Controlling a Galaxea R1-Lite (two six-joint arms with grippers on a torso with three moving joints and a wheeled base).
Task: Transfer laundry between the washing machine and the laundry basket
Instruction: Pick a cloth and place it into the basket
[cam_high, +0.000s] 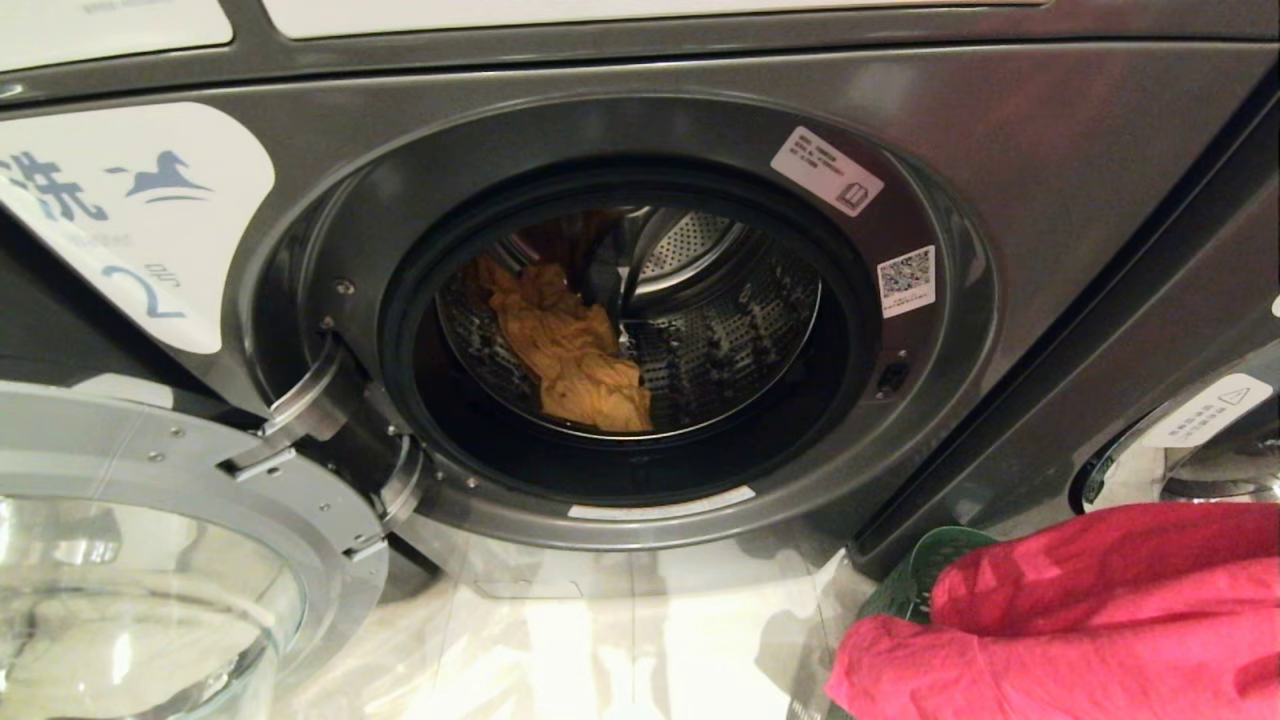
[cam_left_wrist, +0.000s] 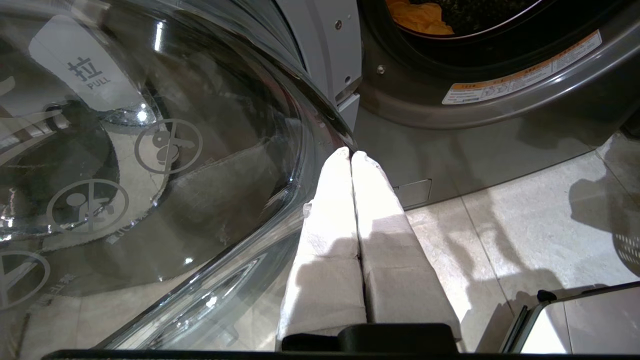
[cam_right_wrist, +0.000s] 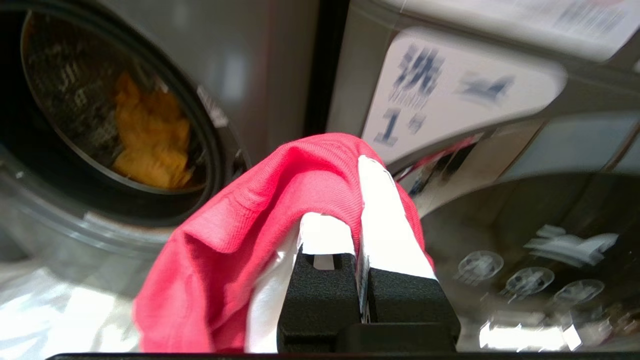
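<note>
I am looking straight into the dark grey front-loading washing machine with the blue number 2 on its white label (cam_high: 620, 330). Its round mouth stands fully open, ringed by a dark rubber seal, and nothing blocks the opening. The chrome-rimmed glass door (cam_high: 150, 560) is swung out to the near left, its rim and hinge reaching in toward the lower left edge of the mouth, so the free approach lies from the centre and the right. Pale tiled floor (cam_high: 600, 650) lies bare in front of the machine.

Inside the perforated steel drum a crumpled orange-yellow cloth garment (cam_high: 570, 350) lies heaped on the left and bottom of the drum wall.

At the near right, a red soft cloth garment (cam_high: 1080, 610) bulges over the rim of the small green plastic laundry basket with round holes (cam_high: 925, 570), which stands against the neighbouring washer labelled 1 (cam_right_wrist: 450, 85).

My right gripper (cam_right_wrist: 357, 200) has its white-covered fingers (cam_right_wrist: 380, 220) pinched onto a fold of that red garment, the cloth draped over the tips and hanging down one side.

My left gripper (cam_left_wrist: 351, 156) sits low beside the glass door's rim, fingers pressed together and holding nothing.
</note>
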